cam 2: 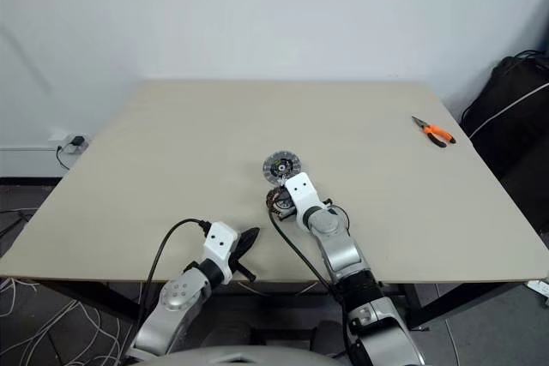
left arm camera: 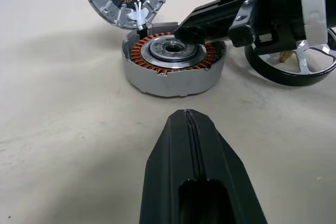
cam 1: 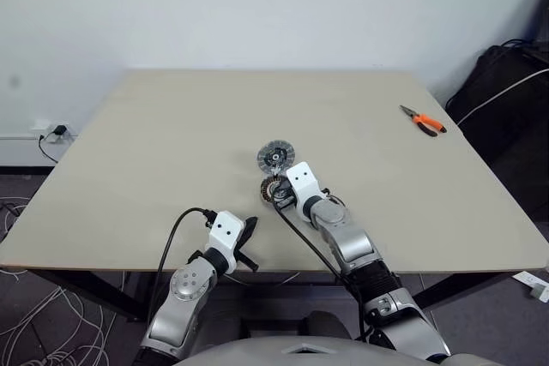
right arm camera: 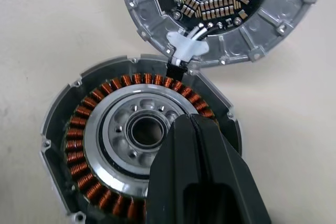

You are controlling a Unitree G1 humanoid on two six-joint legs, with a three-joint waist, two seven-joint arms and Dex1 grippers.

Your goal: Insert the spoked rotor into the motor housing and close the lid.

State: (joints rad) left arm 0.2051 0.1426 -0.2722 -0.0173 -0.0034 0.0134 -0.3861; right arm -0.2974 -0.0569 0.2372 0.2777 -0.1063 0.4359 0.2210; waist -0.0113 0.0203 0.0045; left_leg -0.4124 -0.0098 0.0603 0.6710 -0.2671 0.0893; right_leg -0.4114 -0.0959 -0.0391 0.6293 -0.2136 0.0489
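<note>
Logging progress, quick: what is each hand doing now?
Left hand: closed, holding nothing.
Right hand: closed, empty, over the motor housing.

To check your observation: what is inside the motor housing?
Inside the motor housing: a copper coil ring around a silver hub. The shut right gripper covers the near part.

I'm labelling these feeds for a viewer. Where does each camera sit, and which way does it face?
Left and right eye views: on the head, looking forward and down at the table; both arms show.
Left wrist view: along the shut left claw toward the motor housing; the right claw reaches in.
Right wrist view: along the shut right claw, down into the housing.
Shared: housing and lid.
</note>
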